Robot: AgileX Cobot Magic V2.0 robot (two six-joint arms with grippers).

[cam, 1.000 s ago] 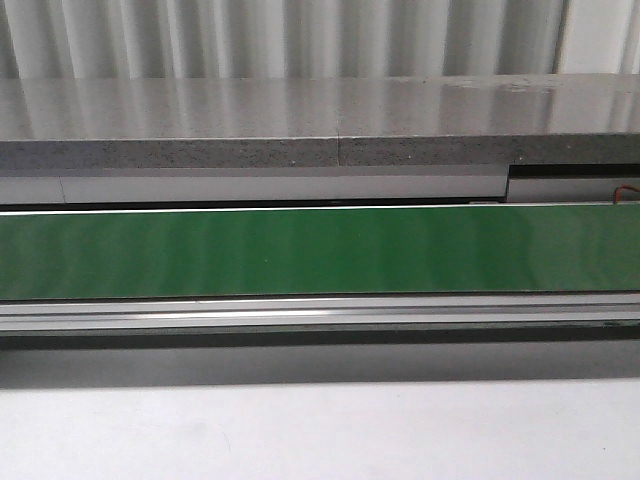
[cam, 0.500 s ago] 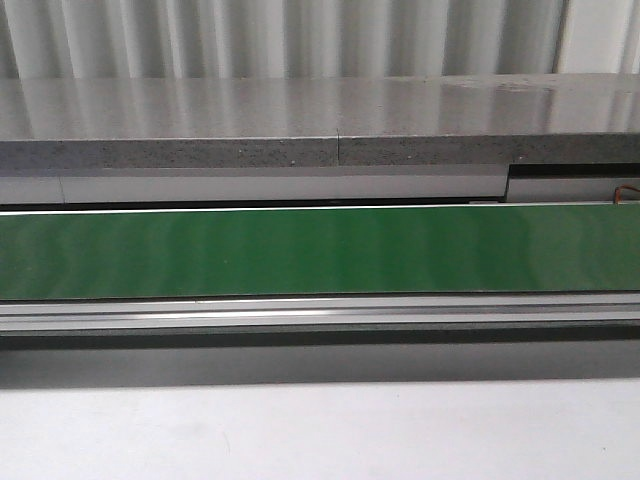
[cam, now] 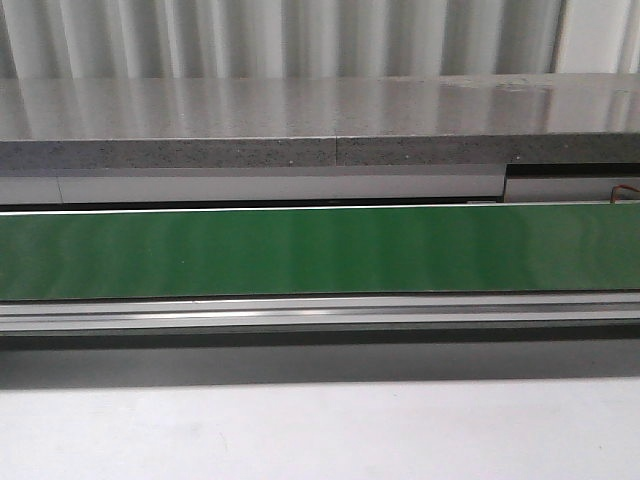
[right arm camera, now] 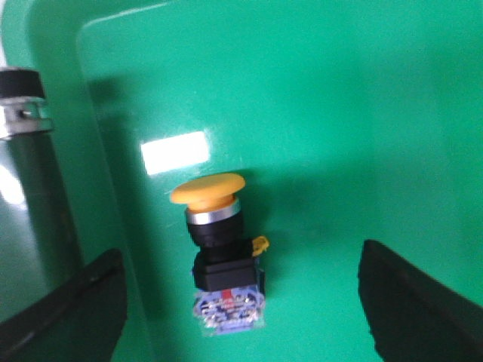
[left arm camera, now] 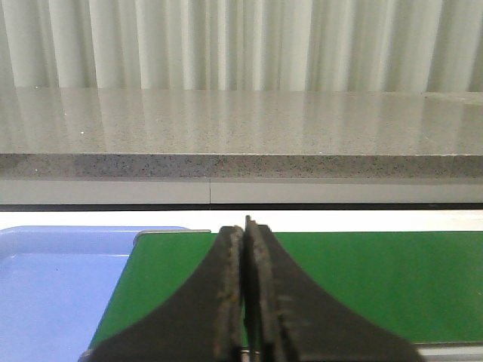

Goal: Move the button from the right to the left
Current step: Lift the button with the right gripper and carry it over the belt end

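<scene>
Front view takes in the largest things: a grey speckled stone shelf (cam: 300, 125) at the back, a long green conveyor belt (cam: 320, 250) below it, and a pale worktop (cam: 320, 430) nearest the camera. Neither arm appears in this view, and the button is absent from it too, so where it sits relative to the belt cannot be judged from here.

From the left wrist, the same green belt runs across the scene with a blue tray (left arm camera: 53, 286) beside its end. That tray probably serves as the drop-off on the left side, which would explain why the left pincer (left arm camera: 244, 286) waits level beside it. Its two dark fingers are clenched flat against each other with nothing between them.

From the right wrist, a green bin (right arm camera: 317, 113) with a raised, rounded wall fills the picture. The button (right arm camera: 217, 241) lies on the bin's floor, yellow cap towards the far wall and blue contact block towards the camera. The right pincer (right arm camera: 241, 302) hangs over it, released wide, one dark finger on either side and both well clear of the button, which suits a straddling grasp.

A dark cylindrical object with a metal clamp (right arm camera: 23, 151) is cut off at the picture edge and cannot be identified. Slight blur hides the contact block's detail.
</scene>
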